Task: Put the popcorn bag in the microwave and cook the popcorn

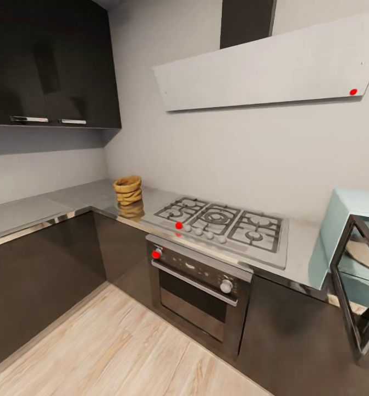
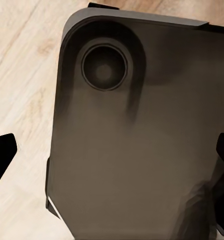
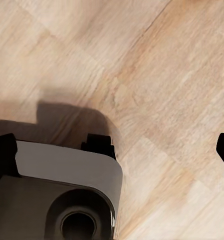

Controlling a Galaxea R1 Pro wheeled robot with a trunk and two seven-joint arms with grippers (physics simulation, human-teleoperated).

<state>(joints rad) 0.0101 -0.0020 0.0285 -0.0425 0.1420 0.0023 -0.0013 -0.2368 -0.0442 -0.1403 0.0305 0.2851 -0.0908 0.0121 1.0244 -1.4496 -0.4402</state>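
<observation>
The popcorn bag (image 1: 128,191) sits on the countertop (image 1: 52,206) in the corner, just left of the gas hob (image 1: 226,221), mouth angled away so can't tell what's inside. The microwave (image 1: 346,231) is cut off at the right edge with its door (image 1: 356,286) swung open, something pale inside, hard to make out. Both wrist cams point down at the wood floor (image 3: 157,75) and robot base (image 2: 142,150); left fingers (image 2: 1,157) and right fingers (image 3: 2,150) are spread wide, pinching nothing.

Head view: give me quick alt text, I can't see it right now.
The popcorn bag stands upright on the countertop, left of the gas hob. The microwave sits at the right edge with its door swung open. A built-in oven is under the hob.
</observation>
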